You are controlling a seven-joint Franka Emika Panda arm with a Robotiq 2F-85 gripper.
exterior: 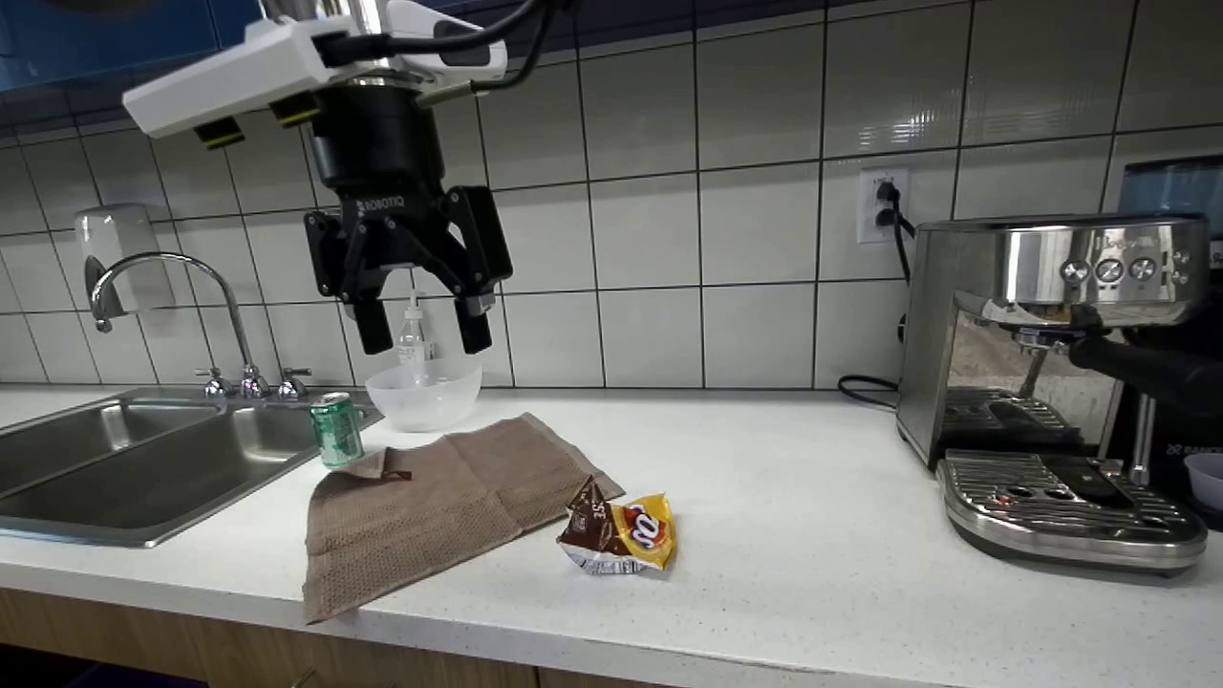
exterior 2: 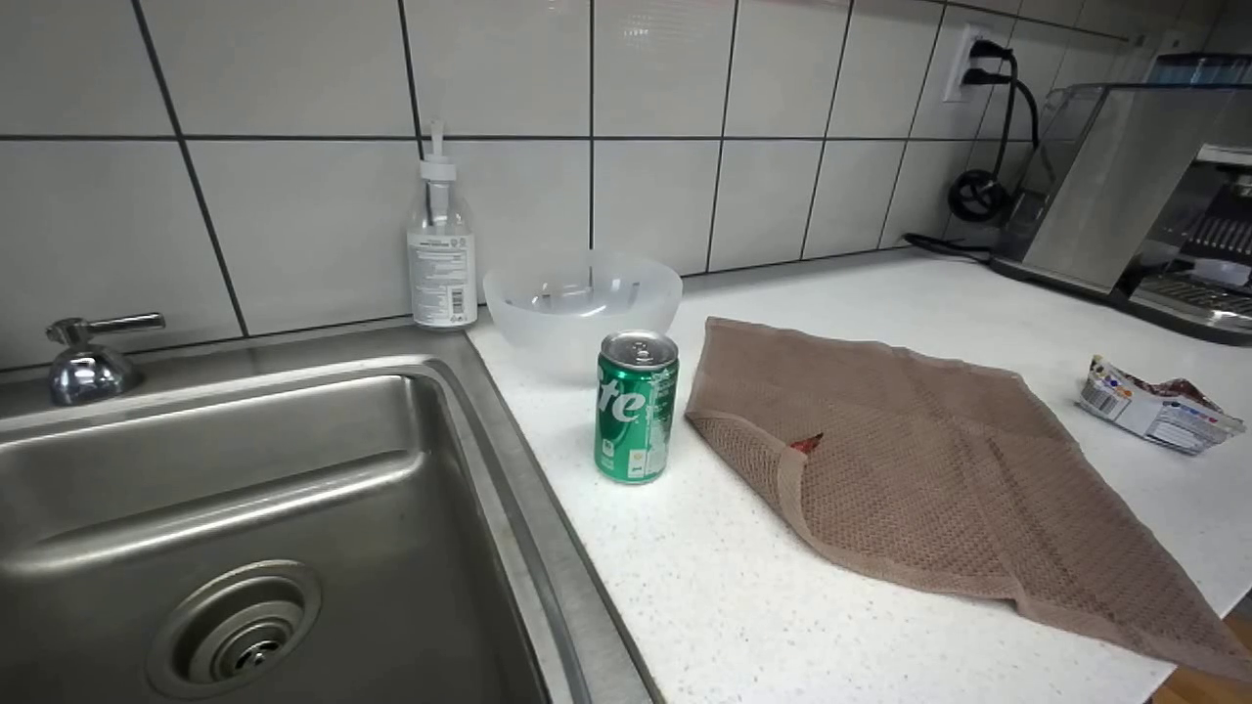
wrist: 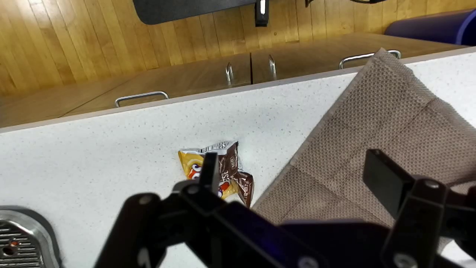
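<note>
Hovering with the jaws of the black two-fingered gripper (exterior: 425, 334) released, spread wide. Having below the jaws a rectangular brown waffle-weave towel (exterior: 459, 502) with a folded corner; just beside that, partly hidden by a finger (wrist: 210, 171) in the wrist view, a crumpled glossy yellow-and-brown printed packet (exterior: 621, 532); also below, a green cylindrical metal can (exterior: 336, 430).

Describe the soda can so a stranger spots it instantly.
Find the steel sink in the white counter. Between the sink's edge and the brown towel stands the green can. It is an upright cylinder with white lettering, unlike the translucent bowl behind it or the crumpled snack bag beyond the towel.
</note>
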